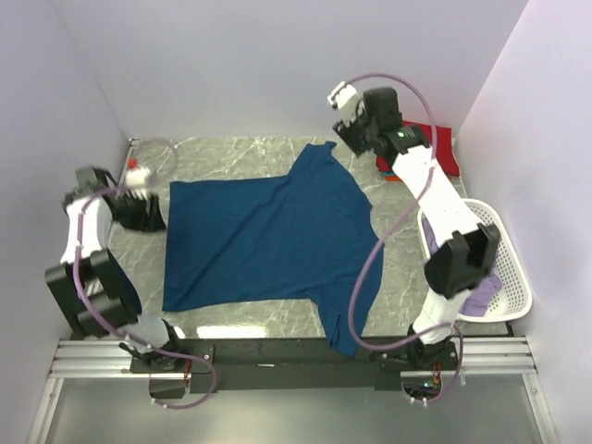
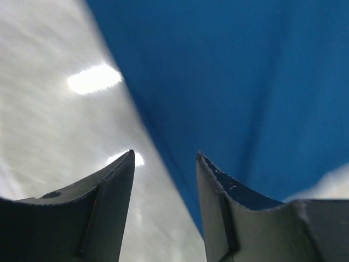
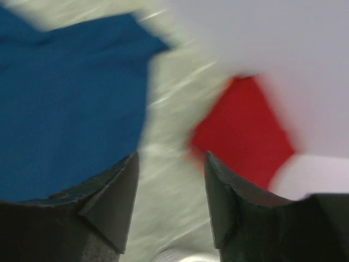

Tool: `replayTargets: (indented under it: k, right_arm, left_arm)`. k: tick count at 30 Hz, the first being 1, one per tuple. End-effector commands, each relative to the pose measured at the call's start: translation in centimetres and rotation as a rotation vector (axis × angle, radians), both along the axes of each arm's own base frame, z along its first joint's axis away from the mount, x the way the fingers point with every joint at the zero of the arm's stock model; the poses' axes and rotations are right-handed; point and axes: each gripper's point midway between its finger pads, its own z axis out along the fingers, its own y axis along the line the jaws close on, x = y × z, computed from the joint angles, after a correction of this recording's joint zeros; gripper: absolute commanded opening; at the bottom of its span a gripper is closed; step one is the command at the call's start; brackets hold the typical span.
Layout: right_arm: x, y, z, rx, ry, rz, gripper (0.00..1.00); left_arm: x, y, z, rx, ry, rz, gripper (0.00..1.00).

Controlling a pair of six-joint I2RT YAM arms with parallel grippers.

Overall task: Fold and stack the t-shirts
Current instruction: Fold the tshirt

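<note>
Two claws are mine here, and both are about half open with nothing between their fingers. My left claw hovers at the left edge of the grey marbled bench, just at the far corner of the hem of the dark blue t-shirt. Seen from my left wrist, the shirt's edge runs slantwise under the gap of the claw. Bare stone lies below one finger and blue cloth below the other. The shirt lies spread flat across the middle of the bench, hem toward the left edge and neck toward the right. One sleeve points at the far edge and the other drapes over the near edge. My right claw is raised near the far right corner of the bench, between the shirt's far sleeve and a folded red cloth that lies in that corner against the wall. The right wrist view is blurred, but it shows blue cloth to the left of the fingers, red to the right and bare bench between them. At the right edge of the bench stands a white plastic lattice basket with a pale lilac cloth inside, partly hidden behind my right arm.
</note>
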Motion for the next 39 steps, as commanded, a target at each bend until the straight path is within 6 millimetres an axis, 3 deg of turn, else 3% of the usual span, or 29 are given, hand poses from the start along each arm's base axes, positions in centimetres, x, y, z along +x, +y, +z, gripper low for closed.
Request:
replayTargets:
  k: [1, 3, 10, 13, 19, 23, 26, 30, 34, 36, 37, 39]
  right_arm:
    - [-12.1, 0.9, -12.0, 0.118, 0.643, 0.027, 0.57]
    - [-15.9, 1.2, -14.3, 0.166, 0.774, 0.026, 0.49]
    - [-23.2, 1.0, -20.5, 0.195, 1.023, 0.002, 0.31]
    - [-25.1, 0.5, -22.9, 0.151, 1.085, -0.020, 0.29]
    - [-26.1, -2.0, -26.8, 0.028, 1.165, -0.130, 0.27]
    - [-25.7, -3.5, -28.1, -0.025, 1.201, -0.200, 0.27]
    - [-25.3, -4.6, -28.2, -0.040, 1.236, -0.243, 0.27]
    - [-24.5, -5.6, -28.1, -0.048, 1.232, -0.267, 0.27]
    - [-24.9, -6.0, -27.8, -0.045, 1.227, -0.258, 0.27]
    - [-25.0, -5.8, -27.7, -0.032, 1.225, -0.239, 0.27]
    - [-25.1, -5.6, -27.6, -0.023, 1.223, -0.230, 0.27]
    - [-25.1, -5.0, -26.8, 0.009, 1.218, -0.198, 0.27]
  left_arm:
    - [-7.4, -3.1, -3.6, -0.018, 0.162, -0.165, 0.54]
    - [-9.7, -3.9, -5.7, -0.030, 0.214, -0.149, 0.52]
    - [-9.4, -4.6, -7.8, -0.083, 0.253, -0.094, 0.40]
    - [-9.2, -4.5, -9.3, -0.107, 0.315, -0.062, 0.31]
    - [-9.8, -3.1, -12.6, -0.069, 0.425, 0.019, 0.23]
    - [-9.7, -1.0, -14.0, -0.018, 0.469, 0.093, 0.16]
    - [-8.5, 0.8, -14.2, 0.029, 0.471, 0.146, 0.11]
    - [-6.3, 2.8, -12.7, 0.070, 0.429, 0.200, 0.07]
    - [-3.8, 4.3, -9.8, 0.100, 0.336, 0.224, 0.09]
    - [-3.1, 4.3, -8.8, 0.093, 0.314, 0.222, 0.13]
    - [-2.1, 3.7, -7.7, 0.050, 0.271, 0.189, 0.15]
    - [-1.9, 2.8, -6.6, -0.002, 0.257, 0.160, 0.18]
